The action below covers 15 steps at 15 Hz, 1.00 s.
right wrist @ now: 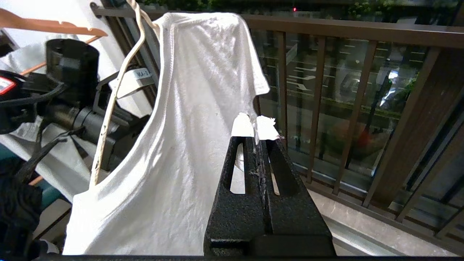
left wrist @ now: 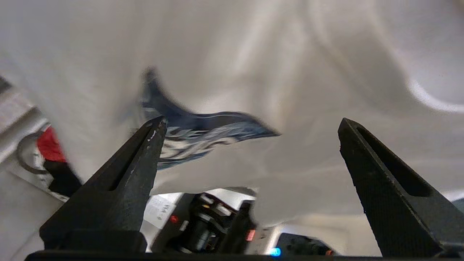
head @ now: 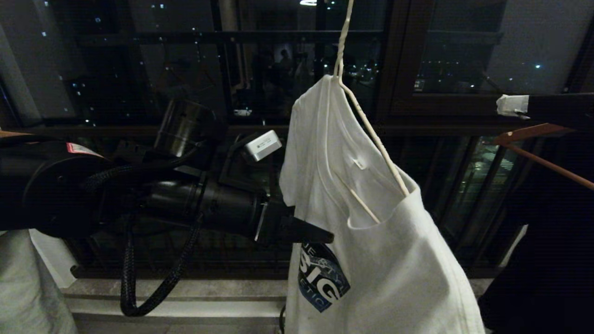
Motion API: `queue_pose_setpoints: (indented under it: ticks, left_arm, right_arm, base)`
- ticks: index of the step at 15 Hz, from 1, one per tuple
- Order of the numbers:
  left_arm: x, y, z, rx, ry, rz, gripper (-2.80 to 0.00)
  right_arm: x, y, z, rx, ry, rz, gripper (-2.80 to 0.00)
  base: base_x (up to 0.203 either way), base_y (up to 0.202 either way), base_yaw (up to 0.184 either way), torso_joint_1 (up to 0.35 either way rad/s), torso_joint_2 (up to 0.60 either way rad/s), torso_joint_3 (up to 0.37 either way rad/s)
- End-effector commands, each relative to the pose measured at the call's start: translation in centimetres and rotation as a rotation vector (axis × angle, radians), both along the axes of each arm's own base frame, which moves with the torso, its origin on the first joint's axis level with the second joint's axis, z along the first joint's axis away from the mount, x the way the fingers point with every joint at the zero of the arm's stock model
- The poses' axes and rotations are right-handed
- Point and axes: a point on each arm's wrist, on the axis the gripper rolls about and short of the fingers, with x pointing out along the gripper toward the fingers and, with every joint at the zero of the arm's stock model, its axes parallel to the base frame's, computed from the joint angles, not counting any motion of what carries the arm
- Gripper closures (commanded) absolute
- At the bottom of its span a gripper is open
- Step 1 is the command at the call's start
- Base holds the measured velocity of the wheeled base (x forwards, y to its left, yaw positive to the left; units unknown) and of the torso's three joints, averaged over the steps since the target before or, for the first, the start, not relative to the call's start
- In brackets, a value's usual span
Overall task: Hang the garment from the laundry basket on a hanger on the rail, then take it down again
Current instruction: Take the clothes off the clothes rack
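The garment [head: 380, 260], a white T-shirt with a blue lettered print, hangs lopsidedly on the hanger [head: 366, 120]: one shoulder is draped over the wire near its twisted neck, while the other wire arm runs bare down to the collar opening, so the cloth bunches to one side. The rail itself lies above the head view and is not visible. The left gripper [left wrist: 250, 127] stands at the shirt's front beside the print, its fingers spread wide and holding nothing; the right gripper [right wrist: 258, 125] is raised to the right of the garment, apart from it, its fingers pressed together with only their white taped tips showing. Probable risks: because the shirt rests on a single shoulder, a pull or brush from the left gripper could slide it off the wire entirely; a closing grip taken at the print would catch only a loose fold and drag the hanger sideways, perhaps swinging its hook off its support; the bare wire arm could also snag inside the collar. The laundry basket cannot be identified with confidence in any view, so its contents cannot be told.
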Motion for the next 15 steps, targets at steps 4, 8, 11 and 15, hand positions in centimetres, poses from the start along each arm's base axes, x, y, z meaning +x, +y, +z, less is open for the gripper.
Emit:
queue_pose_setpoints:
  ticks: [4,8,11,15]
  left_arm:
    - [-1.8,-1.8,1.9,-0.134,-0.011,-0.016,-2.8]
    - [-2.4,-3.8,1.2,-0.114,-0.021,0.022,-2.8]
    - [-2.3,-4.2,1.1,-0.109,-0.018,0.018,-2.8]
    - [-2.6,-4.6,1.6,-0.118,-0.035,0.016,-2.8]
  right_arm:
    - [0.0,0.0,0.0,0.001,0.001,0.001,0.0]
    - [-0.5,-0.2,0.0,-0.007,-0.001,0.01,0.0]
    - [-1.6,-0.6,0.2,-0.011,0.011,0.066,0.0]
    - [-3.6,-1.0,0.3,-0.066,0.045,0.176,0.0]
  base:
    - [0.0,0.0,0.0,0.0,0.0,0.0]
    - [0.0,0.0,0.0,0.0,0.0,0.0]
    - [0.0,0.0,0.0,0.0,0.0,0.0]
    - [0.0,0.0,0.0,0.0,0.0,0.0]
